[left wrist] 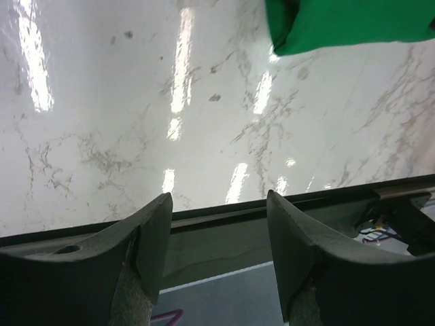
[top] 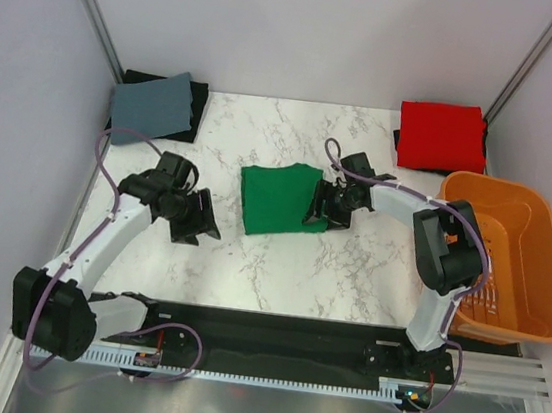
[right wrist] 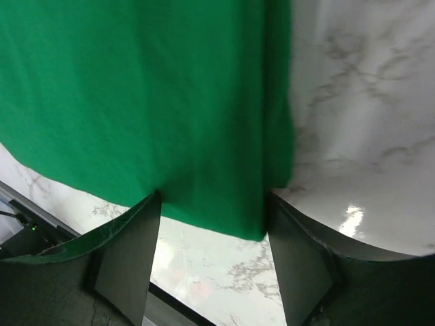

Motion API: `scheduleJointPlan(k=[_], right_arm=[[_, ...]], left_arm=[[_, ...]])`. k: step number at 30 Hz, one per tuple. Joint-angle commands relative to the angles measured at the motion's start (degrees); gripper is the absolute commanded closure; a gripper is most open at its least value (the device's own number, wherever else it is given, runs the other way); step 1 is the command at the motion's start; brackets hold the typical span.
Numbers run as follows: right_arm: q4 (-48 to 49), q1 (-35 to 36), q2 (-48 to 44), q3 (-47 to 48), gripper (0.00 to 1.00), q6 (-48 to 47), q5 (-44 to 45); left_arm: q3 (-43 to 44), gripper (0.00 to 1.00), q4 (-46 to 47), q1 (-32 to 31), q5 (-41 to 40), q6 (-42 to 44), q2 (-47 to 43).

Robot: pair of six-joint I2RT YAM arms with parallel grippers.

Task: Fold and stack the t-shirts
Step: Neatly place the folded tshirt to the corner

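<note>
Hovering over bare desk at the left, the left gripper is standing wide with nothing between its fingers, away from the cloth. At mid-desk the green t-shirt is lying flat as a folded packet. It is nearly square; its long axis is judged to be running left to right, slightly skewed to the desk edge. No collar or hem is showing, so which way it is pointing cannot be told. The right gripper is sitting at the packet's right edge, fingers spread wide, cloth below them, nothing pinched. The red t-shirt is lying folded at the far right corner, behind the orange basket.

Risks, as judged:
- pinching only the top layer, so the fold is opening on the lift
- one-sided hold letting the packet droop
- pushing instead of lifting, so the cloth is bunching on the glossy desk
</note>
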Motion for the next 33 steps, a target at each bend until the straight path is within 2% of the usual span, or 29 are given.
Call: scheduleJointPlan(k=[1, 5, 9, 11, 15, 19, 23, 30, 33], right_arm=[[5.5, 3.7, -0.5, -3.5, 0.30, 1.3, 1.2], [6.7, 8.7, -2.2, -5.7, 0.30, 3.7, 1.4], [6.7, 9.4, -5.8, -6.7, 0.29, 4.7, -0.1], [4.7, 9.4, -6.6, -5.0, 0.27, 2.2, -0.2], [-3.4, 7.6, -6.6, 1.9, 0.18, -2.6, 3.0], [-4.0, 2.6, -5.9, 4.8, 0.11, -3.7, 1.7], [-4.0, -3.2, -0.9, 10.7, 0.12, -5.2, -0.8], [-3.8, -5.6, 11.4, 22.1, 0.21, -6.2, -3.1], [-1.9, -5.7, 15.2, 23.2, 0.25, -5.2, -4.9]], left_arm=[[-3.9, 0.36, 2.1, 0.1, -1.5, 2.2, -5.8], [-5.4, 0.36, 1.0, 0.1, -3.5, 2.7, -12.2], [-5.3, 0.36, 0.0, 0.2, -5.4, 4.5, -16.0], [-5.4, 0.35, -0.1, 0.2, -5.8, 4.6, -16.8], [-7.0, 0.35, 1.6, 0.2, -2.0, 5.0, -18.0], [-8.2, 0.35, 4.3, 0.2, -0.9, 4.4, -19.7], [-9.2, 0.36, 5.6, 0.2, -1.3, 3.7, -19.8], [-9.3, 0.36, 5.7, 0.2, -1.2, 3.8, -19.1], [-9.4, 0.36, 5.6, 0.3, -1.3, 3.7, -19.1]])
